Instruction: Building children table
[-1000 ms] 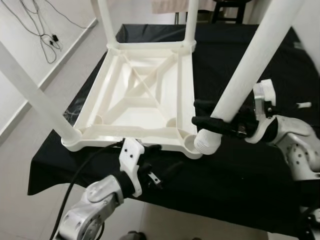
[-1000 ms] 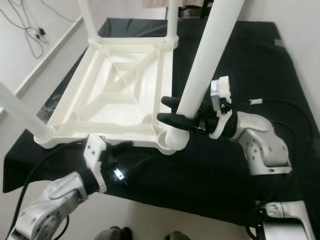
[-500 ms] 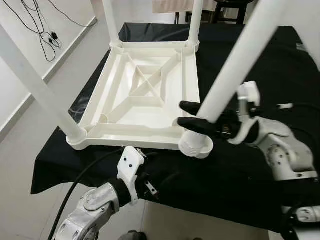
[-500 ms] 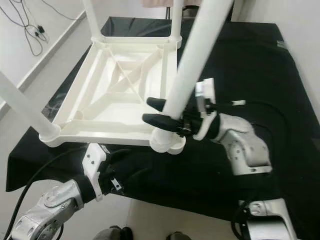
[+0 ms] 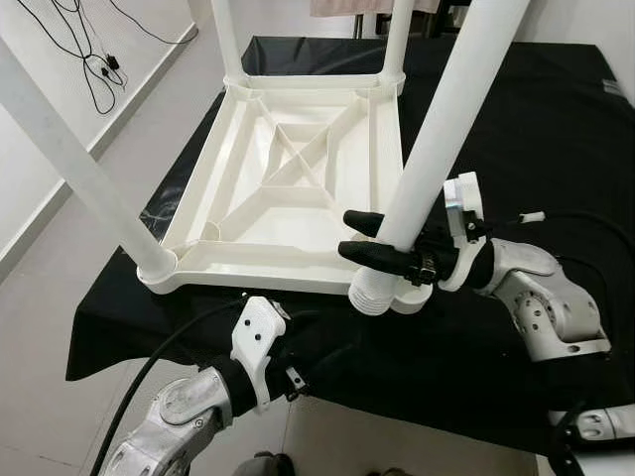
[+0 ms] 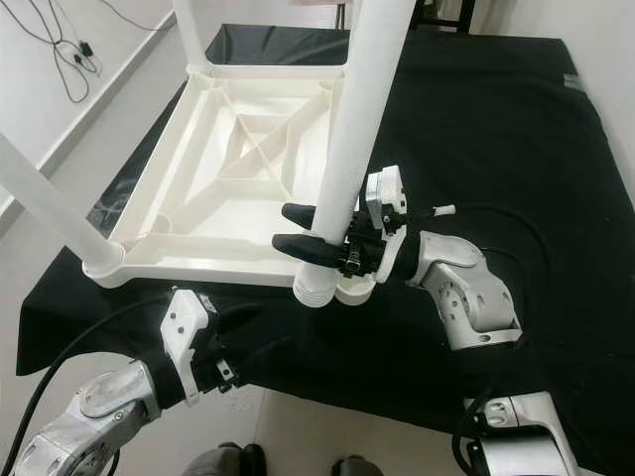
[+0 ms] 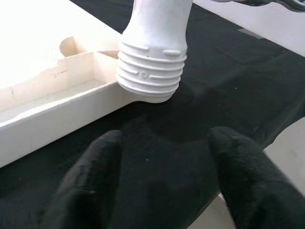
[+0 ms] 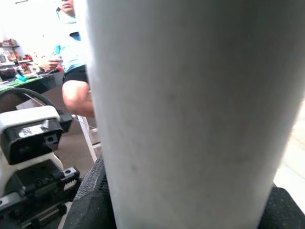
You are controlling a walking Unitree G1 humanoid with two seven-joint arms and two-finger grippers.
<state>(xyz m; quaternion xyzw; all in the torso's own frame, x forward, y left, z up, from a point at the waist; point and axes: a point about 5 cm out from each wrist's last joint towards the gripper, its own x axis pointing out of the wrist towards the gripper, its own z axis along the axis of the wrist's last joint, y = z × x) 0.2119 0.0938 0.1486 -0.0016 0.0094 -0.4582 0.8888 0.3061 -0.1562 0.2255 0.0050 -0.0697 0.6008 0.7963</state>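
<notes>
A white children's table (image 5: 288, 188) lies upside down on a black-covered table (image 5: 516, 129). Three of its white legs stand up, one at the front left (image 5: 74, 164) and two at the back. My right gripper (image 5: 347, 233) is shut on the loose fourth leg (image 5: 442, 139) just above its threaded end (image 5: 369, 293). That end hangs at the front right corner, slightly left of the round corner socket (image 5: 415, 296). My left gripper (image 7: 162, 176) is open and holds nothing. It sits low at the cloth's front edge, its fingers pointing at the threaded end (image 7: 151, 71).
Cables (image 5: 94, 59) hang against the white wall to the left. The black cloth (image 6: 516, 129) stretches bare to the right and behind. A small white piece (image 5: 533, 215) is part of my right arm's cable. A seated person (image 8: 71, 67) is behind in the right wrist view.
The right gripper has swung the leg more upright and carried its threaded end leftward, from the right of the corner socket to slightly left of it. The camera has also shifted.
</notes>
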